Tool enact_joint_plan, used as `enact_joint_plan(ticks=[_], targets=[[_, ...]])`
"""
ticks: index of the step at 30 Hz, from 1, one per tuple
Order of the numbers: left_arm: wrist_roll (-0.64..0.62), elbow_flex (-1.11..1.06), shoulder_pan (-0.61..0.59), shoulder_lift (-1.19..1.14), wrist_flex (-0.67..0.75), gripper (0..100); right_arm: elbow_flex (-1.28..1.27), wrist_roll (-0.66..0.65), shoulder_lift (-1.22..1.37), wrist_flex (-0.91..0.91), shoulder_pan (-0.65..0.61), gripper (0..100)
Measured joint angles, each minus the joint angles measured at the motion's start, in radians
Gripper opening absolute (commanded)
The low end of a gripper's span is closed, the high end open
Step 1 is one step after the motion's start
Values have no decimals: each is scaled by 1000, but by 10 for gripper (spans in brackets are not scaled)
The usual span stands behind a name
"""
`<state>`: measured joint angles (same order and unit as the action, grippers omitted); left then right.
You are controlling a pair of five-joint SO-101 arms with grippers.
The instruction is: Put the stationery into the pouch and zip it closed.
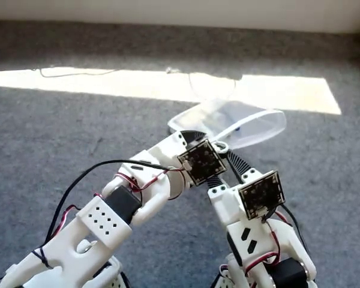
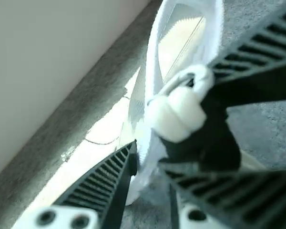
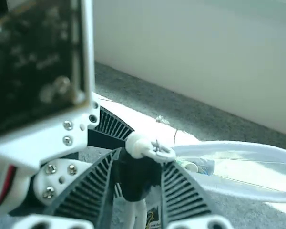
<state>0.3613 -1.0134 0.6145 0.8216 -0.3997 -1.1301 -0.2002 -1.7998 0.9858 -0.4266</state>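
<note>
left arm (image 1: 126, 204): comes in at 7 o'clock of the high view and stretches toward 1 o'clock, with its wrist board (image 1: 201, 162) near centre.
right arm (image 1: 252, 240): rises from 5 o'clock and leans toward 11 o'clock. Its camera board (image 1: 261, 193) sits at 4 o'clock of the left one.
left gripper (image 2: 148, 157): its ribbed fingers are closing on the pouch (image 2: 143, 109) edge.
right gripper (image 3: 140, 160): clamped on the zipper pull (image 3: 143, 145), its tips just beside the left gripper's.

Pouch (image 1: 240, 123) clear with white edging. Carpet (image 1: 48, 132) mottled grey, pale yellow sun band (image 1: 108, 81) across it. Arm shells (image 1: 102, 222) white, jaws black and ribbed, camera boards (image 1: 202, 161) black, wires (image 1: 138, 183) red and black.
</note>
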Motion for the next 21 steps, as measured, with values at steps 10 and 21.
enact_joint_plan(ticks=[10,21], targets=[[0,0,3,0,2,5,2,34,-3,-6,63,8],[2,3,5,11,-41,5,0,63,5,-112,158,8]])
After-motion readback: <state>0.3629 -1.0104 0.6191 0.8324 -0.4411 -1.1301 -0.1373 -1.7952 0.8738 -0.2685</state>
